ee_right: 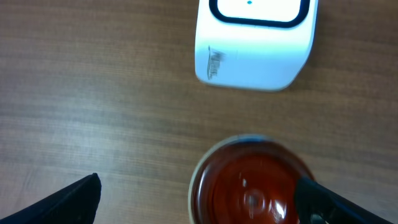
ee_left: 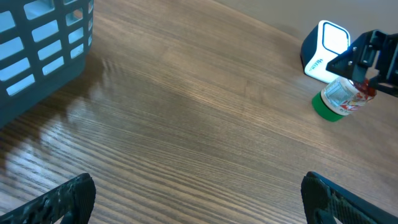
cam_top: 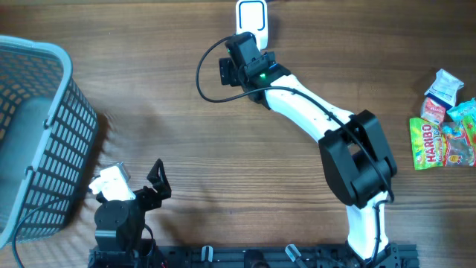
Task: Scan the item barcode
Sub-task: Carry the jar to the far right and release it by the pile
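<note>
Hanging spread above jar (ee_right: 252, 186), right tool (ee_right: 196, 186) sits near scanner (ee_right: 252, 43) edge.

Looks like a mock shop checkout on a wood-grain table (cam_top: 149, 74): white barcode scanner (cam_top: 251, 16), grey shopping basket (cam_top: 74, 126), Haribo sweet packets (cam_top: 428, 143).

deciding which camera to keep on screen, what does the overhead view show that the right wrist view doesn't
Only overhead: the grey basket at the left edge, the Haribo bag among candy packets at the right edge, and the left pincer, open. Only right wrist: a small round red-brown jar seen end-on, just short of the white scanner. Both: that scanner and the wood table.
</note>
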`<state>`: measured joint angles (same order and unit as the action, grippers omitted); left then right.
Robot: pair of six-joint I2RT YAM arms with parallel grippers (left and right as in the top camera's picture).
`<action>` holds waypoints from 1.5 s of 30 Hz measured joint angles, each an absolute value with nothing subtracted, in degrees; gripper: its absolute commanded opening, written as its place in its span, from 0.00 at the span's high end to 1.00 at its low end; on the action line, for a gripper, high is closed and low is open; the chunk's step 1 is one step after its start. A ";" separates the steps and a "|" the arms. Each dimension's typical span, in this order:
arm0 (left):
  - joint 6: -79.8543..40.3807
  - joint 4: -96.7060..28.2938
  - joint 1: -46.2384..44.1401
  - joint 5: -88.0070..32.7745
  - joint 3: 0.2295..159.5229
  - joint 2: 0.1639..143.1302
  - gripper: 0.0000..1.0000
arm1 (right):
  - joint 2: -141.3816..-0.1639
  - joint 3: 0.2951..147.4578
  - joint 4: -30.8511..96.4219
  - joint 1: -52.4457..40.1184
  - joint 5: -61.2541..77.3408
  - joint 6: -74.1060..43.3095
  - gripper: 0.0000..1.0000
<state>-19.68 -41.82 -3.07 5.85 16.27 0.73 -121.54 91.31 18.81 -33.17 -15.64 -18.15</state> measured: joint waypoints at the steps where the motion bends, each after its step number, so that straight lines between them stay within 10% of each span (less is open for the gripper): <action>1: -19.68 -41.82 -3.07 5.87 16.27 0.73 0.00 | -121.08 91.31 19.27 -33.17 -15.59 -18.15 0.00; 18: -19.68 -41.82 -3.07 5.87 16.27 0.73 0.00 | -128.29 91.20 17.98 -29.82 -14.37 -18.68 0.00; 23: -19.68 -41.82 -3.07 5.87 16.27 0.73 0.00 | -128.40 91.22 17.10 -29.89 -12.78 -19.18 0.33; 35: -19.68 -41.82 -3.07 5.85 16.27 0.73 0.00 | -125.78 91.64 27.77 -28.84 -12.80 -19.29 0.36; 45: -19.68 -41.82 -3.07 5.87 16.27 0.73 0.00 | -117.91 91.50 49.69 -5.72 -12.27 -18.06 0.37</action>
